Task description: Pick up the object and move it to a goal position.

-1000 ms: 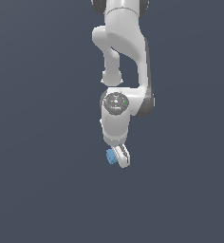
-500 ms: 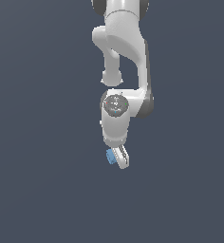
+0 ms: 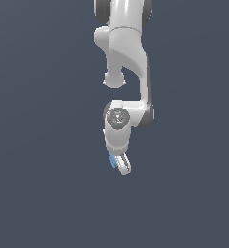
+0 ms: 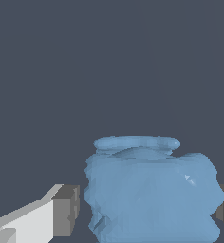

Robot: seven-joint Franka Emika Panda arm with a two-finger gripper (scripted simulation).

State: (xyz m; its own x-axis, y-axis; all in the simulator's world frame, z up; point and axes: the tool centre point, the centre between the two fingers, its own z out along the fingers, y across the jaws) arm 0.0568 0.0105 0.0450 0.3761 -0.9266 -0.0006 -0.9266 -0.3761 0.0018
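object (image 4: 151,190): a light-blue lump with rough, ridged sides and a rounded rim or lip on its upper part, filling much of the wrist view and sitting between the two fingers.
fingers (image 4: 65,210): one shows as a white bar ending in a grey pad just beside the object's flank; only the grey pad edge of the other peeks out on the opposite side, against the object. the first pad stands a hair off the surface in the wrist view.
gripper (image 3: 120,164): open around the object, not yet closed on it; in the exterior view the fingers point down and lean slightly toward the exterior view's right.
object in the exterior view (image 3: 112,160): a small sliver of blue at the fingers, on their side toward the exterior view's left, mostly hidden by the white finger.
height: the object rests on the plain dark floor, not yet lifted, with the gripper down around it.
arm (image 3: 128,58): white, coming down from the top edge of the exterior view, bending at a joint with a round grey cap (image 3: 117,117) just above the gripper.
background: plain dark blue-grey in both views, with no visible features.
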